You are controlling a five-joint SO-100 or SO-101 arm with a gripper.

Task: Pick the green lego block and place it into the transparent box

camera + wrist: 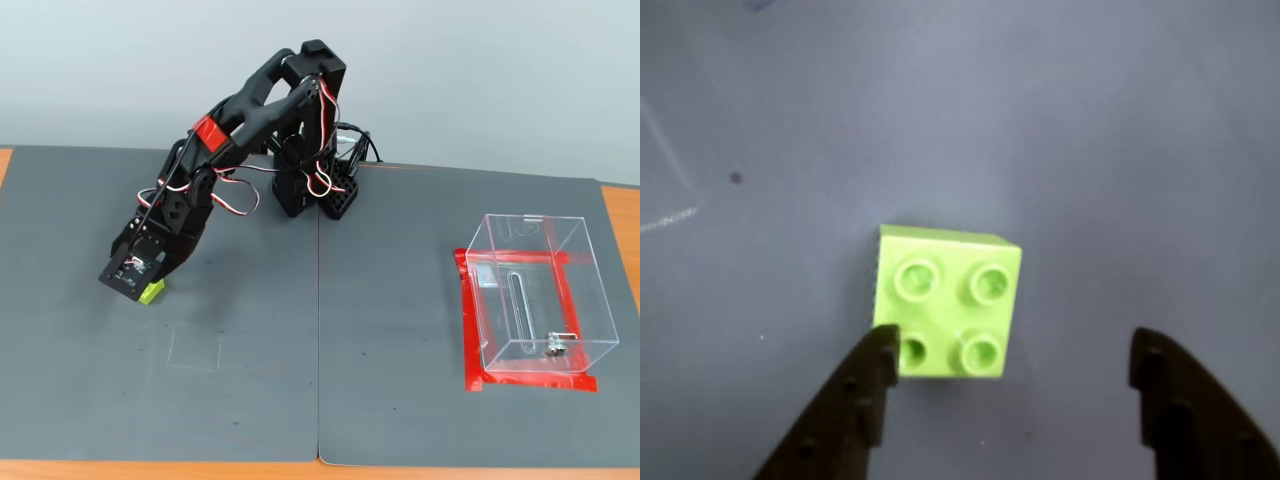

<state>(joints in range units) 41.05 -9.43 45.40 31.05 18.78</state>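
Note:
The green lego block (948, 300) lies studs-up on the grey mat, at the far left in the fixed view (152, 291). My gripper (1015, 355) is open low over it: the left fingertip overlaps the block's near left corner, while the right fingertip stands well clear to the right. In the fixed view the gripper (150, 282) hangs from the bent black arm, right above the block. The transparent box (535, 295) stands far to the right inside a red tape frame, with a small metal latch at its front.
The arm's base (310, 185) sits at the back middle of the grey mat. A faint square outline (194, 350) is marked on the mat in front of the block. An orange table edge runs along the front and sides.

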